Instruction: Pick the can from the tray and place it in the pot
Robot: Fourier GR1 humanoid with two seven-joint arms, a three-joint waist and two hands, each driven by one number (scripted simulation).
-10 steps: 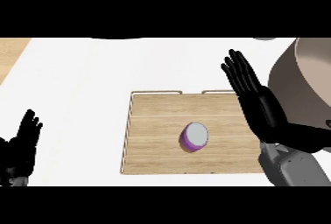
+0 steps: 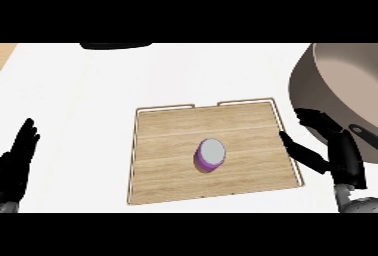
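A purple can (image 2: 210,154) with a grey lid stands near the middle of the wooden tray (image 2: 170,130). The large grey-brown pot (image 2: 347,85) fills the right edge of the head view, its dark handle (image 2: 359,131) pointing toward me. My right hand (image 2: 336,150) is open, low at the tray's right edge beside the pot, thumb reaching toward the tray, well right of the can. My left hand (image 2: 16,162) rests open at the lower left, fingers up, away from the tray.
White counter (image 2: 88,90) surrounds the tray. A dark object (image 2: 114,45) shows at the top edge, left of centre. A strip of wood-coloured surface (image 2: 6,52) sits at the far top left.
My right hand has dropped down and back from above the tray's far right corner to its right edge. The view has shifted so the tray sits a little further left. The can has not moved.
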